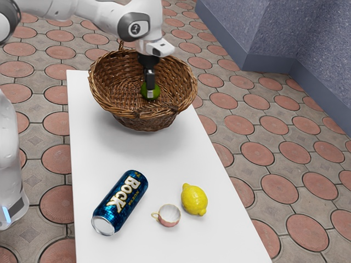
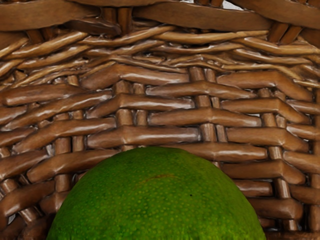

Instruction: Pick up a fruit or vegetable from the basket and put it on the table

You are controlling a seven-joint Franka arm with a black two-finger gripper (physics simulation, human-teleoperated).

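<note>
1. The jaws are down inside the basket (image 1: 147,121), pointing downward right at the green fruit (image 1: 157,92). I cannot tell how far apart they stand, or whether they have a hold on it.

2. The green fruit is inside the basket, below the level of the rim. In the wrist view it looms large, just under the hand, with the woven wall behind it. Whether it touches the bottom or hangs a little above it, I cannot tell.

3. Done, as far as can be judged: a fruit has been chosen and reached. A secure grip is not confirmed.

4. Left to do: make sure of the grip, raise the fruit past the rim, carry it out over the white surface (image 1: 137,156), lower it and let go.

5. The lift should probably go straight up first, since a sideways move this low could drag the basket or knock the fruit loose.

6. For setting down, the stretch between the basket and the can (image 1: 120,203) looks suitable, away from the cup (image 1: 169,216) and the lemon (image 1: 194,199). A round fruit may roll when released.
</note>
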